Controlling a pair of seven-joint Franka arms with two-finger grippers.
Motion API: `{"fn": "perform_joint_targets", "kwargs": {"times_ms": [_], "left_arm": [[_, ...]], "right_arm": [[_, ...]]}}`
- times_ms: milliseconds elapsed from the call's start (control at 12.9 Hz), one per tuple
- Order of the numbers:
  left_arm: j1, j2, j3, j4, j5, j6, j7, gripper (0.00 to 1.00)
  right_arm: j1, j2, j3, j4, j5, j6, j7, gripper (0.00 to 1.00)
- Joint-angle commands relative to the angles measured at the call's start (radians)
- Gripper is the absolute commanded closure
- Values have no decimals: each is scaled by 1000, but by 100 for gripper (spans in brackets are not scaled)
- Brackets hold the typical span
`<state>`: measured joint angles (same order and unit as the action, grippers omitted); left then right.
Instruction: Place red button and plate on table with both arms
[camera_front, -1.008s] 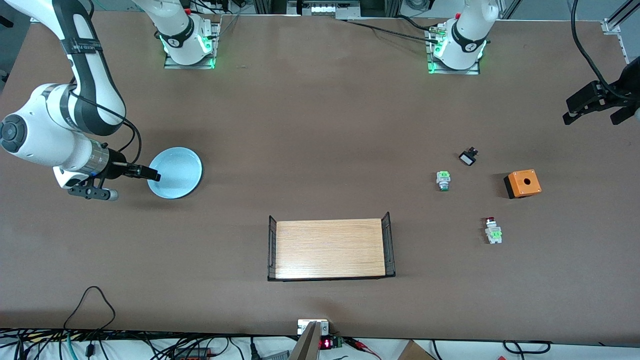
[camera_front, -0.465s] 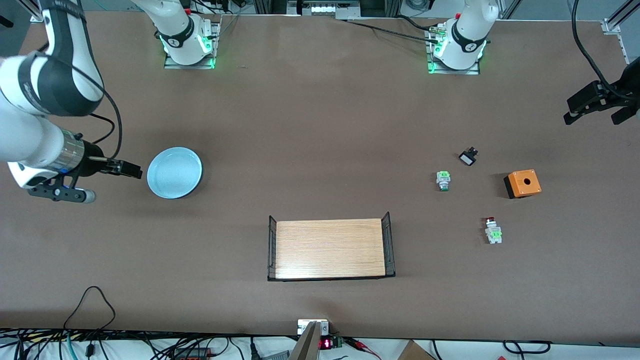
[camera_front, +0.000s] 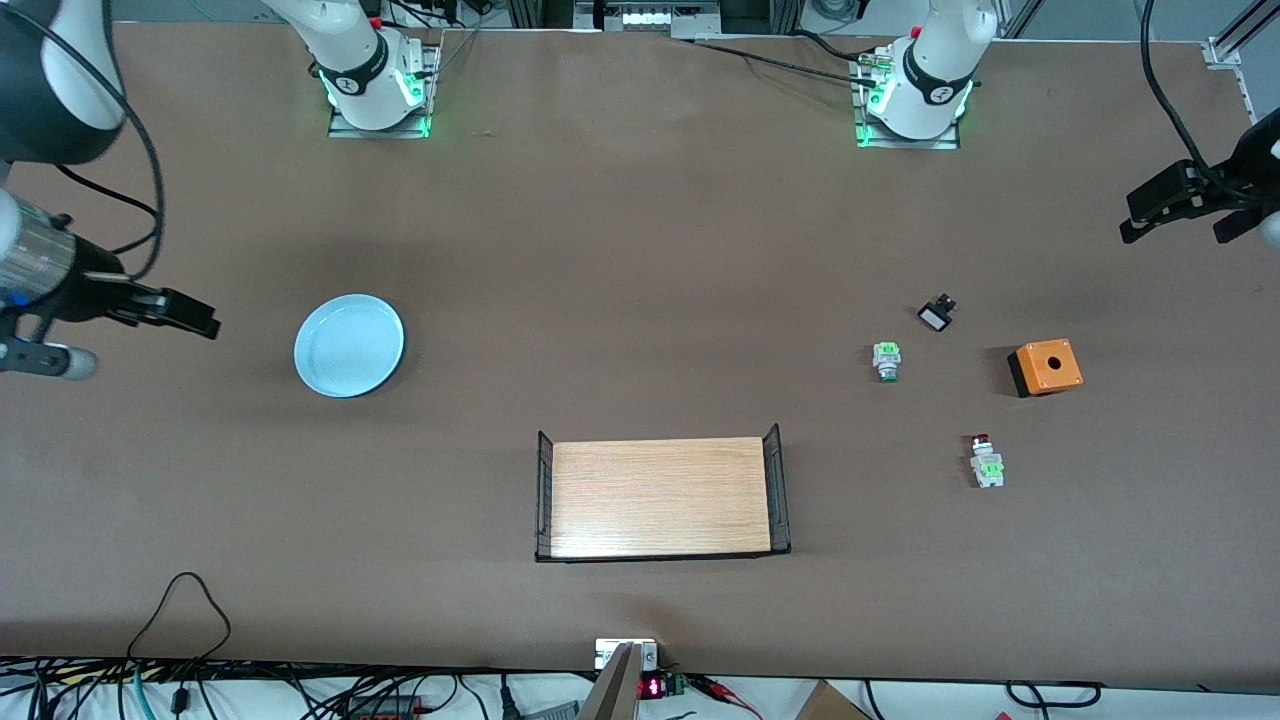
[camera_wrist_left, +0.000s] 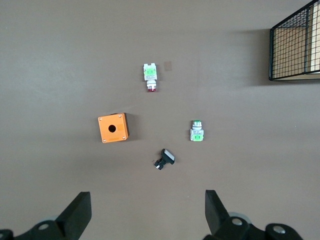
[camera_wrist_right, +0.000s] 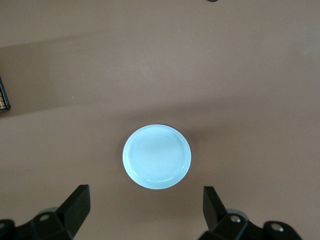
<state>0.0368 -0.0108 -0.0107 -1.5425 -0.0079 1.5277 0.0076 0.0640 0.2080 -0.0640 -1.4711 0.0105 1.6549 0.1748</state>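
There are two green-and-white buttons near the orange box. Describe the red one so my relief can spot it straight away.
Start at the wooden tray mid-table and look toward the left arm's end, where the orange box sits. The red button lies on the table nearer the front camera than that box. Unlike the other button, which ends in green, it has a dark red cap.

White arms, black joints, black fingers (camera_wrist_left: 77, 215).

Light blue plate (camera_wrist_right: 157, 157) flat on the brown table (camera_wrist_right: 250, 75), framed between wide-apart right claw (camera_wrist_right: 145, 205) fingers (camera_wrist_right: 76, 206).
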Motion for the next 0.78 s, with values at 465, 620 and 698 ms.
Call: {"fn": "perform_joint_targets", "kwargs": {"times_ms": [465,620,698], "left_arm": [[-8,18,3,38,25,-17,12,0],[-8,18,3,38,25,-17,12,0],[-8,18,3,38,25,-17,12,0]], "right_arm": [[-27,-90,-8,-66,-81,-84,-113,0],[-32,-131,-11,-136,-72,-20,-121,0],[-32,-145,-11,-156,-72,-8,-121,0]]}}
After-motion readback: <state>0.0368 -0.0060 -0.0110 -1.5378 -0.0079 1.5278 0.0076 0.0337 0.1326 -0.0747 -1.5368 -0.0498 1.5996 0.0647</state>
